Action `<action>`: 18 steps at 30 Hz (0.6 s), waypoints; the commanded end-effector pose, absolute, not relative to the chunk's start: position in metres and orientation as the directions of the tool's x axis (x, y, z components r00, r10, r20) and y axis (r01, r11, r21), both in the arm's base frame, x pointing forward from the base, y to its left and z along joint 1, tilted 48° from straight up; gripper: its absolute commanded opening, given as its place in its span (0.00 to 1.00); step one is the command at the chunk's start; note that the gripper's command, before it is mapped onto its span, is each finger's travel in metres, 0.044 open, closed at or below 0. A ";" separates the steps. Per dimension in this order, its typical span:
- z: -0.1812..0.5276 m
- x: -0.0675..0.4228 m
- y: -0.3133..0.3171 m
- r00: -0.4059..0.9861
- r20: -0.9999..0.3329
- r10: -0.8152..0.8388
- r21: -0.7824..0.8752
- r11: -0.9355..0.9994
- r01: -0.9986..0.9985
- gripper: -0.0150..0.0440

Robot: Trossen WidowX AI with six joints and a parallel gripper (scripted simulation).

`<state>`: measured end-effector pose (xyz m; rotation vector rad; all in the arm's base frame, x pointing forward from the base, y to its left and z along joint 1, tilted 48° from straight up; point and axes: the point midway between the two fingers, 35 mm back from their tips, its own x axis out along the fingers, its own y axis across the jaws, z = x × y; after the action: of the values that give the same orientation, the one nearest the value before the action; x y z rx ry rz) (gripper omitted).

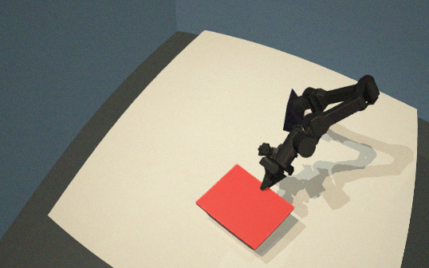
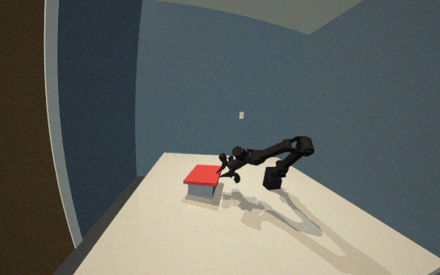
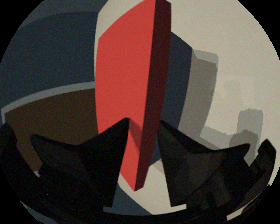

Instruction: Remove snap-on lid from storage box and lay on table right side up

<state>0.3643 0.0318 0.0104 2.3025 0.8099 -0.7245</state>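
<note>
The red lid (image 1: pixel 240 207) (image 2: pixel 202 175) (image 3: pixel 123 75) lies over the top of the storage box, right side up and about level. The blue-grey box (image 2: pixel 200 191) (image 3: pixel 179 75) stands on the table under it; from above the lid hides it. Whether the lid is fully snapped down or slightly raised cannot be told. My gripper (image 1: pixel 265 188) (image 2: pixel 219 174) (image 3: pixel 143 123) is shut on the lid's edge on the arm's side, one finger over its top face and the other below its rim.
The pale table (image 1: pixel 136 159) (image 2: pixel 152 237) bears the box and the arm's dark base (image 2: pixel 271 178). The table's far edges meet blue walls. Shadows of the arm and box fall on the table.
</note>
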 end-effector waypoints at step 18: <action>0.010 0.367 0.032 0.668 -0.648 0.366 0.343 -0.643 0.685 0.25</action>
<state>0.3656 0.0316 0.0100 2.3025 0.8098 -0.7247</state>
